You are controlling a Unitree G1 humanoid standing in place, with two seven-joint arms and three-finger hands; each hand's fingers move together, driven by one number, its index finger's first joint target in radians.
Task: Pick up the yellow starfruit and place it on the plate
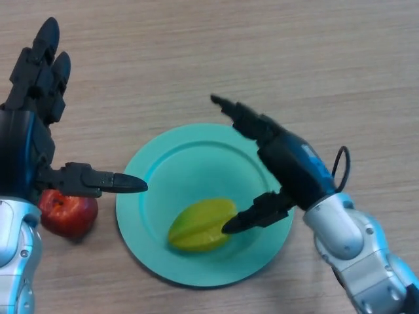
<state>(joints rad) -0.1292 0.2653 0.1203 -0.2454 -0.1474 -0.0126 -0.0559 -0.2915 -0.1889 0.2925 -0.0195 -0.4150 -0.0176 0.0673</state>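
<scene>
My left hand (33, 131) hovers open, fingers straight and pointing away from me, thumb stretched out toward the plate's rim. Just under that thumb, on my side of it, a red apple (67, 212) sits on the wooden table (262, 46), beside the plate. The teal plate (170, 163) lies between my two hands, and the yellow starfruit (196, 226) rests on its near part. My right hand (288, 163) is open above the plate's right edge, its thumb tip at the starfruit's right end.
</scene>
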